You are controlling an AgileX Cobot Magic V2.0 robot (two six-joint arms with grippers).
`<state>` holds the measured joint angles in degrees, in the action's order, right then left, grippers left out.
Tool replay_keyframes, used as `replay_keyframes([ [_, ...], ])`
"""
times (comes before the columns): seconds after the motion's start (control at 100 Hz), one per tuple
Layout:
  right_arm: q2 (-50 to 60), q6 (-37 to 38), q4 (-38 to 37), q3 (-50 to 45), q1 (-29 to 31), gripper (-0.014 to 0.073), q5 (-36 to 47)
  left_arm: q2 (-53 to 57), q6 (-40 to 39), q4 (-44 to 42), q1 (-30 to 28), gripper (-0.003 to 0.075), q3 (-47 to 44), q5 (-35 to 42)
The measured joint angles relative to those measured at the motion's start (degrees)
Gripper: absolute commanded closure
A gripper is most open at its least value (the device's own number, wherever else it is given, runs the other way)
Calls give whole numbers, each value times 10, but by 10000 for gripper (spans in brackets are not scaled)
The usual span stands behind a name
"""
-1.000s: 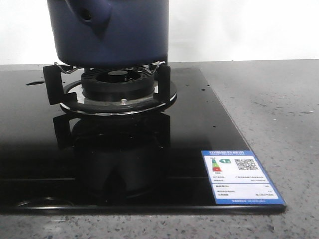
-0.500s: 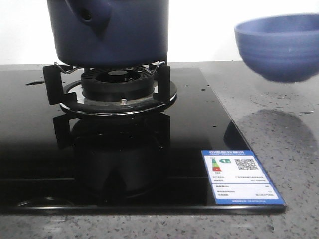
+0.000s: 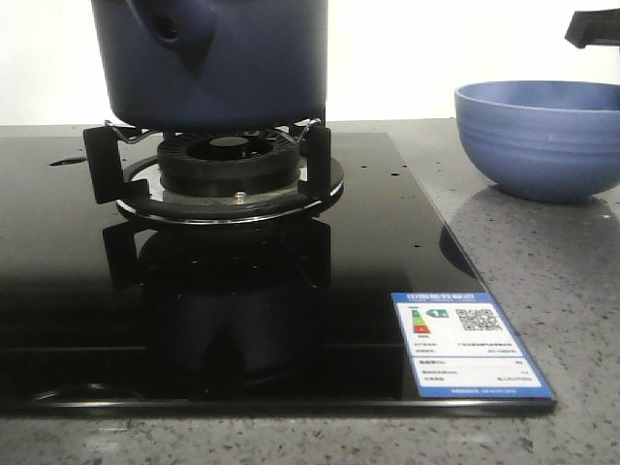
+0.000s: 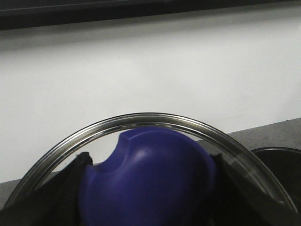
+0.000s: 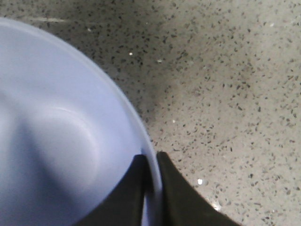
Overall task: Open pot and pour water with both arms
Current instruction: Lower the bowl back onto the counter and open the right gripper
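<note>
The dark navy pot [image 3: 218, 58] stands on the burner at the upper left of the front view, its stub handle [image 3: 179, 29] facing the camera and its top cut off by the frame. My left gripper [image 4: 148, 181] is shut on the blue knob [image 4: 150, 174] of a glass lid [image 4: 155, 117], held up before the white wall. A lighter blue bowl [image 3: 538, 136] appears to rest on the counter at the right. My right gripper [image 5: 151, 162] is shut on the bowl's rim [image 5: 134, 122], one finger inside and one outside. A black part of the right arm [image 3: 593, 27] shows above the bowl.
The gas burner with its black pot supports [image 3: 228, 170] sits on a glossy black glass hob [image 3: 291, 320], which carries a blue and white label [image 3: 468, 344] at its front right corner. Speckled grey counter [image 3: 562, 291] lies right of the hob.
The bowl came in from the right, hung in the air half a second ago and is now lower, at the counter. The black arm part has appeared above it. The pot has not moved.
</note>
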<state>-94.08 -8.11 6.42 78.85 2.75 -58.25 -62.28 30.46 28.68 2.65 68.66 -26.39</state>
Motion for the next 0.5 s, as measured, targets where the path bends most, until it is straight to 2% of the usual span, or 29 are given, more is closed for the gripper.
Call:
replay_keyframes([
  [0.07,0,0,0,0,0,166,2,0,0,0,0,312,0,0],
  [0.14,6,0,0,0,0,81,3,0,0,1,0,312,0,0],
  [0.35,83,0,-2,0,0,130,11,0,3,33,4,312,0,1],
  [0.5,166,0,-1,0,0,157,13,-6,44,84,41,312,0,6],
])
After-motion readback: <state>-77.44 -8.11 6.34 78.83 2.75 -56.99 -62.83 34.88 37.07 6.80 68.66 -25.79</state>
